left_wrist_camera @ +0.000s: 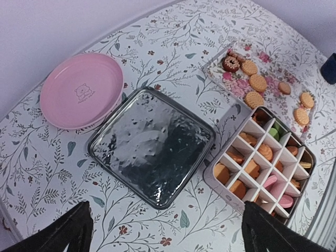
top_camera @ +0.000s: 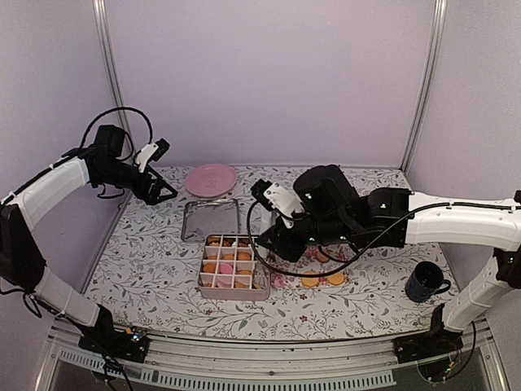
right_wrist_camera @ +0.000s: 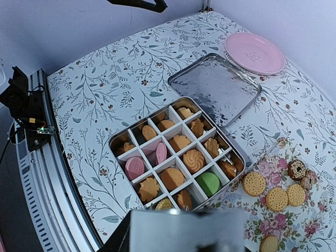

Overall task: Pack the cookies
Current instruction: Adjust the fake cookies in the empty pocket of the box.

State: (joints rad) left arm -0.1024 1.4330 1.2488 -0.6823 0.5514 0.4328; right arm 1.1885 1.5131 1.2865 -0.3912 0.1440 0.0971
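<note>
Many cookies (right_wrist_camera: 193, 160) fill the divided tin (right_wrist_camera: 140, 118); several lie beside it.

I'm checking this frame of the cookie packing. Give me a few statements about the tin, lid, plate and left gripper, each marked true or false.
1. The pink plate holds cookies. False: it is bare.
2. The metal lid lies off the divided tin, between tin and plate. True.
3. The left gripper is shut on a cookie. False: its fingers stand wide apart with nothing between them.
4. A green cookie sits in a compartment of the tin. True.
5. Every cookie is in the tin. False: several loose cookies lie on the floral sheet beside it.
</note>
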